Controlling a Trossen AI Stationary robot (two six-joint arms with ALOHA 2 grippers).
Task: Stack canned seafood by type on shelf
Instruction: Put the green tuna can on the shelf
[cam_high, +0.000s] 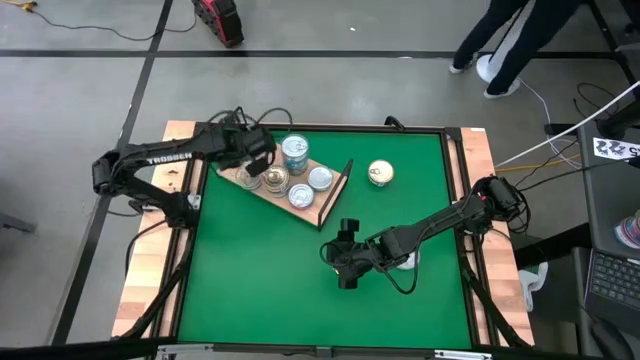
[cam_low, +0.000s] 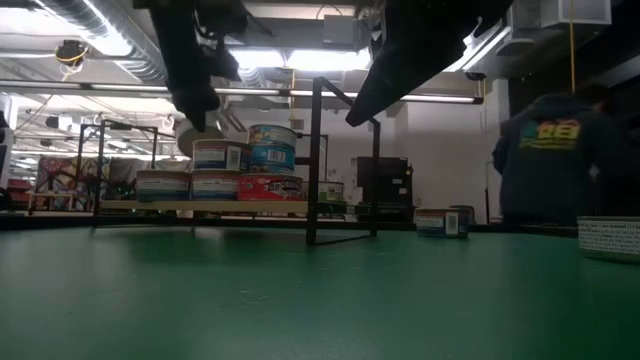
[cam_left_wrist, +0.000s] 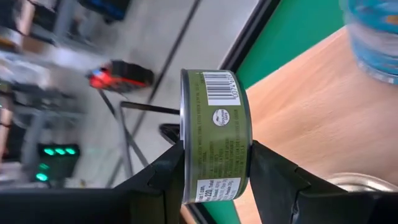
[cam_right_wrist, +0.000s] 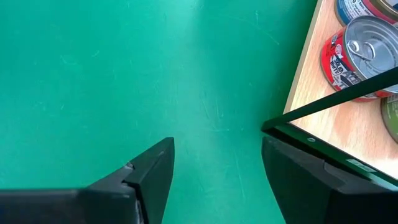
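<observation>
Green covers the tabletop (cam_high: 260, 280), and a wooden shelf (cam_high: 325, 195) lies on it at a slant, with a thin black wire frame at one end. Several cans already sit on the shelf, some in short piles, like the blue can (cam_high: 294, 153) on top of another. They seem to be grouped so that cans of one kind end up together.

Over the far end of the shelf, the left fingers (cam_left_wrist: 214, 165) pinch an olive green can (cam_left_wrist: 214, 134). One finger presses on its flat top and the other on its flat bottom, so the can sits on its edge between them, with the label and its bar code showing. The can is up in the air, well above the wood, near another silver can top (cam_left_wrist: 364, 182). I think it is held like this so it can be tipped flat and set down on a can of the same kind.

One can with a pale top (cam_high: 380, 173) lies alone on the green, beside the wire end of the shelf. It is not yet stacked.

The right fingers (cam_right_wrist: 214, 165) are spread wide and hold nothing. They hang over bare green just beside the wire end, near a red can (cam_right_wrist: 357, 56) on the shelf.
</observation>
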